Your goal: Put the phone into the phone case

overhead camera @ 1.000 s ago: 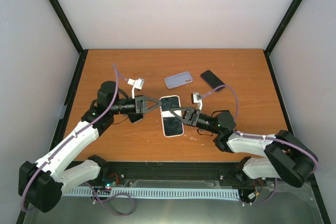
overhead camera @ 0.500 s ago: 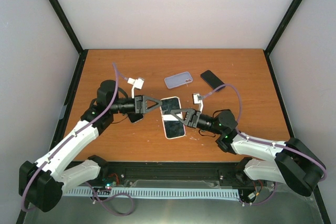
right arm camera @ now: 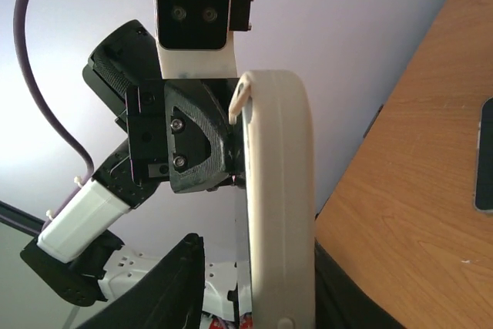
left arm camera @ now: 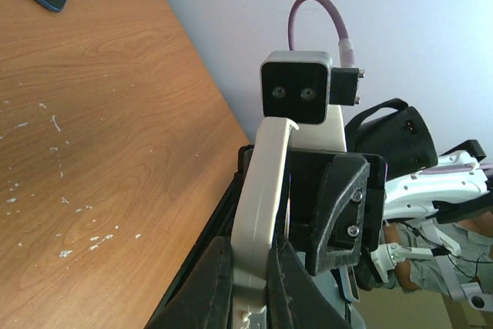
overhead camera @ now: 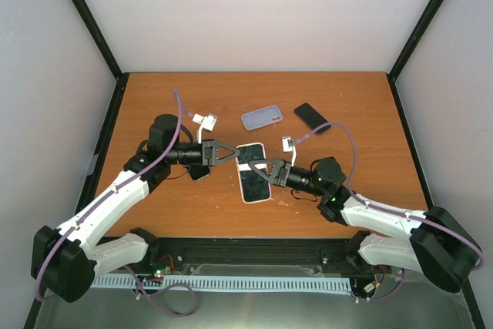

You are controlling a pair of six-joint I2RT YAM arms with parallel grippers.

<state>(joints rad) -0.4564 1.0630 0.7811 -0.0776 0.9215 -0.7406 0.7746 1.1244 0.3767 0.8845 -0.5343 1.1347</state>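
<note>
Two grippers meet on a white-rimmed, black-screened phone (overhead camera: 254, 173) near the table's middle.
The left gripper (left arm camera: 250, 271) pinches one white edge tight. The right gripper (right arm camera: 246, 290) straddles the other edge, with one finger (right arm camera: 173, 283) standing clear of it. Only the top view shows the translucent lilac phone case (overhead camera: 261, 118), which lies farther back, near a flat black phone (overhead camera: 312, 117).

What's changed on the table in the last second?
The right arm's elbow shifted farther out; the left arm barely moved. The white phone stayed nearly in place, left gripper still shut on it, right gripper loosened around it. Lilac case and far dark phone unmoved.
</note>
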